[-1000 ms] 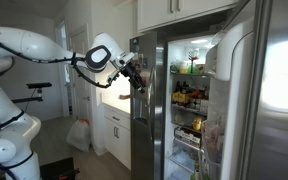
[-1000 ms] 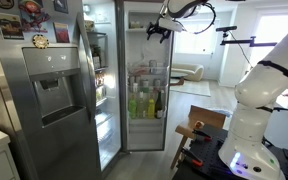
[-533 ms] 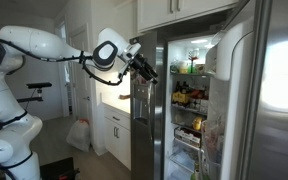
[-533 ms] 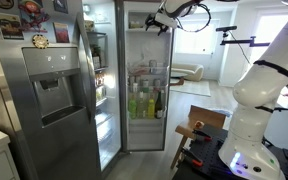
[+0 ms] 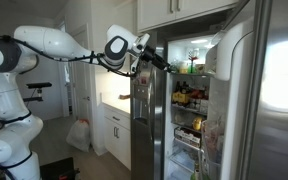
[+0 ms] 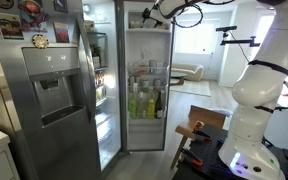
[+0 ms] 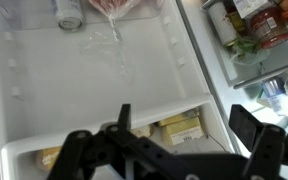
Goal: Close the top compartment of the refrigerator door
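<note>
Presumably light, stiff and slippery, the translucent plastic compartment flap [image 7: 94,85] suits a lower-edge push from the spread-fingered black gripper [image 7: 162,140].

You're working in a bright kitchen. In an exterior view, white wall cabinets [image 5: 179,10] hang overhead, white drawers [image 5: 116,128] sit under a lit counter, and a white bag [image 5: 79,133] lies on the floor nearby. In an exterior view, you get a sunlit window [image 6: 276,30], a pale sofa [image 6: 189,72] and wood floor [image 6: 212,92].

gripper [image 7: 162,128] blurred, base cut off (wrist view)
</note>
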You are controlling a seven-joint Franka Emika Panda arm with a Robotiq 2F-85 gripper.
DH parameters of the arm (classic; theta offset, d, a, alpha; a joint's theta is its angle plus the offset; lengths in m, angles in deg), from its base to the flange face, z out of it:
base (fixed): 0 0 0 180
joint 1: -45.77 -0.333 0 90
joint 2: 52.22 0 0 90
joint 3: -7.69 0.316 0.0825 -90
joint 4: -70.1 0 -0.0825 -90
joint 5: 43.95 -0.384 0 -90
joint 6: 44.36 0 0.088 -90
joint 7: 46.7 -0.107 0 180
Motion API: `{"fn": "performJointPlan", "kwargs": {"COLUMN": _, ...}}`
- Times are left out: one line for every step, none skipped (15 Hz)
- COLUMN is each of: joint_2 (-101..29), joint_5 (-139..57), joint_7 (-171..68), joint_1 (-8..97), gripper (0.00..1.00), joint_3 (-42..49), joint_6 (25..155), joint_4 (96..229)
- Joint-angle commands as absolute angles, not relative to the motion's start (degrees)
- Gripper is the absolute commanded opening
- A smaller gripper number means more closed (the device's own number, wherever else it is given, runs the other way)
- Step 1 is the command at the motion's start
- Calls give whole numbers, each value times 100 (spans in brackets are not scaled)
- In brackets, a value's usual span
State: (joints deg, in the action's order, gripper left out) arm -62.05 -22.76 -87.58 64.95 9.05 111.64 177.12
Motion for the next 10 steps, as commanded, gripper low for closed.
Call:
{"fn": "performJointPlan", "kwargs": {"joint_2": -5701, "joint_5": -1557, "joint_7": -9254, "joint_1": 6722, "gripper": 100, "joint_3": 976, "joint_6": 11689, "joint_4": 17032}}
{"fn": "performJointPlan", "kwargs": {"joint_2": -5598, "joint_5": -1281, "joint_7": -9439, "joint_1": 6779, "gripper": 100, "joint_3": 968, "joint_6": 11870, "joint_4": 16893}}
{"fn": "performJointPlan", "kwargs": {"joint_2": -5489, "joint_5": -979, "joint_7": -9674, "joint_1": 6844, "gripper": 100, "joint_3": 959, "joint_6": 12058, "joint_4": 16738}}
{"fn": "performJointPlan", "kwargs": {"joint_2": -5386, "joint_5": -705, "joint_7": -9887, "joint_1": 6887, "gripper": 100, "joint_3": 945, "joint_6": 12179, "joint_4": 16588}}
{"fn": "performJointPlan", "kwargs": {"joint_2": -5277, "joint_5": -328, "joint_7": -10214, "joint_1": 6953, "gripper": 100, "joint_3": 934, "joint_6": 12329, "joint_4": 16410}}
{"fn": "performJointPlan", "kwargs": {"joint_2": -5164, "joint_5": 0, "joint_7": -10505, "joint_1": 6994, "gripper": 100, "joint_3": 912, "joint_6": 12435, "joint_4": 16233}}
{"fn": "performJointPlan", "kwargs": {"joint_2": -5054, "joint_5": 408, "joint_7": -10883, "joint_1": 7034, "gripper": 100, "joint_3": 888, "joint_6": 12516, "joint_4": 16021}}
{"fn": "performJointPlan", "kwargs": {"joint_2": -4945, "joint_5": 766, "joint_7": -11226, "joint_1": 7050, "gripper": 100, "joint_3": 849, "joint_6": 12580, "joint_4": 15823}}
{"fn": "performJointPlan", "kwargs": {"joint_2": -4838, "joint_5": 1173, "joint_7": -11643, "joint_1": 7055, "gripper": 100, "joint_3": 800, "joint_6": 12627, "joint_4": 15601}}
{"fn": "performJointPlan", "kwargs": {"joint_2": -4732, "joint_5": 1521, "joint_7": -12016, "joint_1": 7043, "gripper": 100, "joint_3": 754, "joint_6": 12633, "joint_4": 15384}}
